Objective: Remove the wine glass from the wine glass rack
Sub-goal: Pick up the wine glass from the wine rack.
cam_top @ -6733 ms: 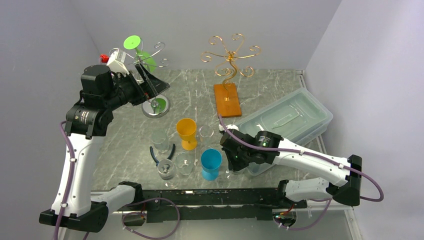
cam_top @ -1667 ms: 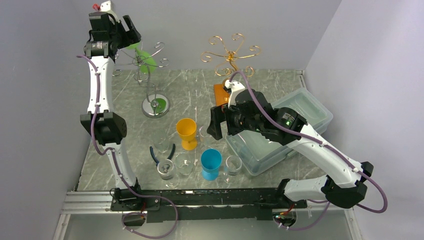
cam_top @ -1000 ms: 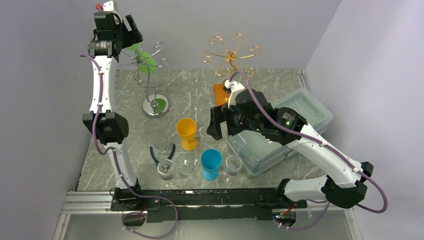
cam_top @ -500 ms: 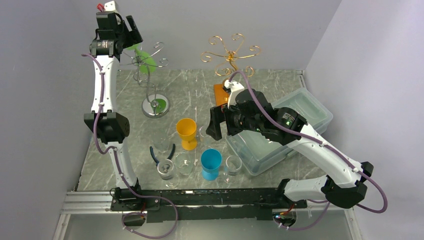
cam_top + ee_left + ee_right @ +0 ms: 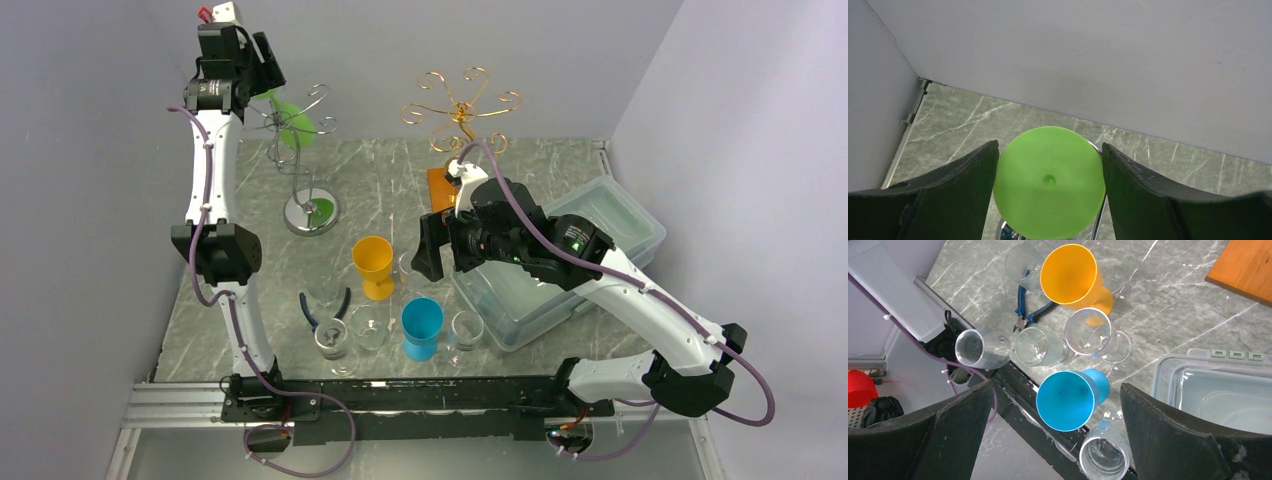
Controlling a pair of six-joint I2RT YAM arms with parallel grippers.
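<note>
**Left end effector at the foot of the green wine glass**

My left end effector [image 5: 1049,149] is raised high at the back left corner of the desk [image 5: 390,180], beside the wall. The green wine glass [image 5: 1049,192] hangs on the silver wire rack [image 5: 300,165] with its round foot up. In the left wrist view this foot sits between my two fingers [image 5: 958,195], and each finger is right at its rim. I cannot tell if they already press on it or are only just beside it.

My right end effector [image 5: 1056,385] is spread wide and holds nothing. It hovers over a group of cups near the front of the desk: an orange cup [image 5: 1069,274], a blue cup [image 5: 1065,401], several clear glasses [image 5: 1090,332] and blue pliers [image 5: 1032,314]. A clear plastic box [image 5: 600,225] stands to the right, and a gold wire rack [image 5: 460,108] on a wooden base stands behind the cups.
</note>
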